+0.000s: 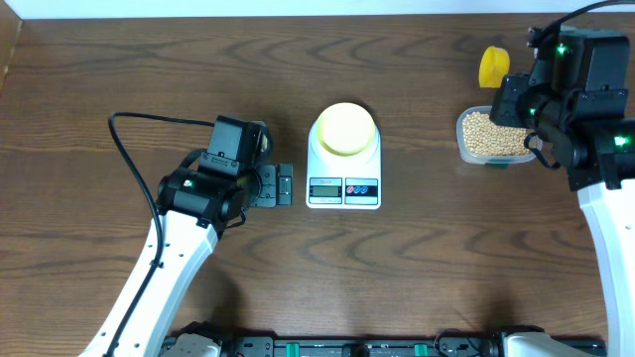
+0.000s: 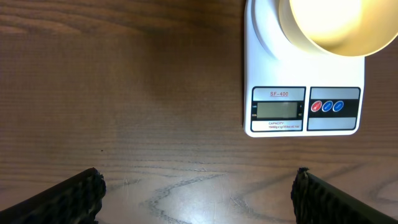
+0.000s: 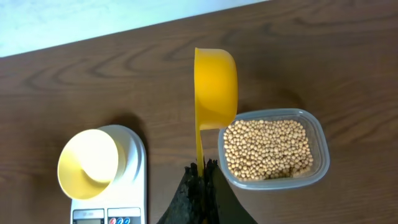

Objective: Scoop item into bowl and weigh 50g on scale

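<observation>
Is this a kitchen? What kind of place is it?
Probably a robot practice table, not a real kitchen: two white robot arms over a brown wooden table, a white flat digital kitchen scale carrying a small pale-yellow bowl, and a clear plastic tub of tan beans.

Bowl [image 2: 336,25] on scale [image 2: 261,62]; left jaws spread wide over table [image 2: 124,93].
</observation>
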Action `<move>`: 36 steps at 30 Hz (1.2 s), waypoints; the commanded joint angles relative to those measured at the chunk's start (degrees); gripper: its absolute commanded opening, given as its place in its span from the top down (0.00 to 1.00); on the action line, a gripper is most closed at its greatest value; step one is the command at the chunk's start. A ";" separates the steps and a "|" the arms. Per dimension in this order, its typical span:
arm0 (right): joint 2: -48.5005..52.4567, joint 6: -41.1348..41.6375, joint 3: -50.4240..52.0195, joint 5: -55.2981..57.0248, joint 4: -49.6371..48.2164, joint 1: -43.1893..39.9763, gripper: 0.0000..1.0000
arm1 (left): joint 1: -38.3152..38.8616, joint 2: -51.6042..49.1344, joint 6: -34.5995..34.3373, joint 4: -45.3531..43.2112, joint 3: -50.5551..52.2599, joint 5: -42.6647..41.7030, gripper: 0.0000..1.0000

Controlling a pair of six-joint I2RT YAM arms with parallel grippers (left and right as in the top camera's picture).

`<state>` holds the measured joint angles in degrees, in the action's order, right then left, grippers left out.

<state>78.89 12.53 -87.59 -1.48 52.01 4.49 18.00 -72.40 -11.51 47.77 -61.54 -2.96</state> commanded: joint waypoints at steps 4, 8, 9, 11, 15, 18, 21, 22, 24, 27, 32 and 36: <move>0.42 -1.03 -0.79 4.28 -1.05 -0.44 0.99 | -0.35 -0.37 1.20 0.17 -0.57 0.87 0.02; 0.39 -0.57 -0.79 6.82 -2.23 -0.44 0.99 | -0.35 -0.37 1.20 0.17 -0.57 0.87 0.02; 0.39 0.00 -0.79 7.30 -2.49 -0.44 0.99 | -0.35 -0.37 1.20 0.17 -0.57 0.87 0.02; 0.42 2.78 -0.79 9.22 -3.41 -0.44 0.99 | -0.35 -0.37 1.20 0.17 -0.57 0.87 0.02; 0.42 7.23 -0.79 13.49 -6.97 -0.44 0.99 | -0.35 -0.37 1.20 0.17 -0.57 0.87 0.02; 0.42 10.38 -0.79 13.81 -9.09 -0.44 0.99 | -0.35 -0.37 1.20 0.17 -0.57 0.87 0.02; 0.42 14.21 -0.79 13.81 -11.41 -0.44 0.99 | -0.35 -0.37 1.20 0.17 -0.57 0.87 0.02; 0.42 15.80 -0.79 13.79 -12.24 -0.44 0.99 | -0.35 -0.37 1.20 0.17 -0.57 0.87 0.02; 0.42 17.70 -0.79 13.81 -13.29 -0.44 0.99 | -0.35 -0.37 1.20 0.17 -0.57 0.87 0.02; 0.42 19.87 -0.79 13.81 -14.12 -0.44 0.99 | -0.35 -0.37 1.20 0.17 -0.57 0.87 0.02; 0.42 22.67 -0.79 13.81 -14.08 -0.44 0.99 | -0.35 -0.37 1.20 0.17 -0.57 0.87 0.02; 0.42 23.93 -0.79 14.01 -14.10 -0.44 0.99 | -0.35 -0.37 1.20 0.17 -0.57 0.87 0.02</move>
<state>79.15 33.52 -87.59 11.42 38.06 4.36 18.00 -72.40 -11.51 47.77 -61.54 -2.81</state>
